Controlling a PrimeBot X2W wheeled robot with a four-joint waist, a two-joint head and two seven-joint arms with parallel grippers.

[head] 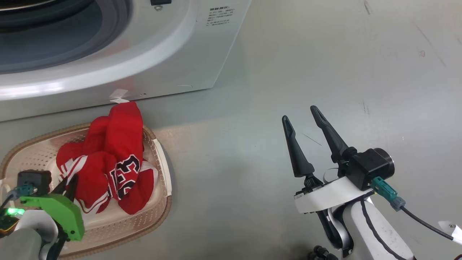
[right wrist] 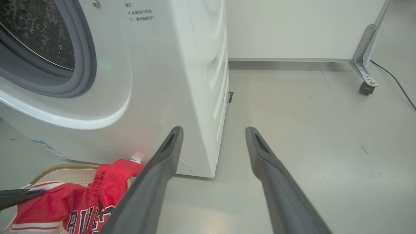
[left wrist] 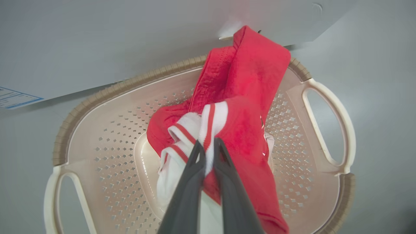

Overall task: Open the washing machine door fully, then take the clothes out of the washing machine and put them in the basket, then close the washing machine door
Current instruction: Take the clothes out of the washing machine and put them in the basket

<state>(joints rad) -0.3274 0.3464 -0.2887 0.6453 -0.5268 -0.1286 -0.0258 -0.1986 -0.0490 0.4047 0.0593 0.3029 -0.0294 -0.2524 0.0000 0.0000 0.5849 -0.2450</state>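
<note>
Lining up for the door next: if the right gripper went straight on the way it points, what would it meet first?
Probably the washing machine, on its white side panel; the open right gripper aims nearly along it and might skim past. Depth is unclear.

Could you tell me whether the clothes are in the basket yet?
The clothes are in the basket, one fold over its rim; the left gripper is shut on them.

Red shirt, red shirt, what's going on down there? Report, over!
Left tool shut on red shirt, at striped trim. Right tool open, empty, over floor. Shirt lies in basket, one fold over rim by washer. Nothing blocking.
</note>
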